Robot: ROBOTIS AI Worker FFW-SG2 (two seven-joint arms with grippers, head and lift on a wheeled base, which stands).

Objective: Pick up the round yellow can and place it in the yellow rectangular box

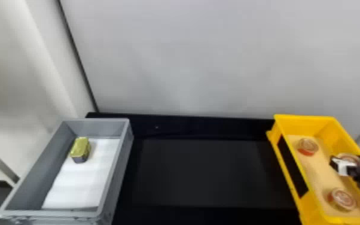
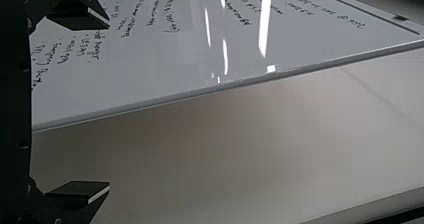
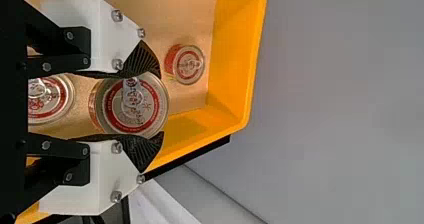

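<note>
Box (image 1: 305, 119) — plain bright yellow

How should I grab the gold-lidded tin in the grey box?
I'd come straight down and pinch the tin by its two long sides. It rests lid up, its length running away from the robot, and the walls of the grey box stand around it. Room on its left looks tighter, near the wall.

- I'm holding my left claw (image 2: 109, 106) with its fingers spread wide.
- My right claw (image 1: 349, 163) is gripping, its two fingers pressing in from opposite sides.
</note>
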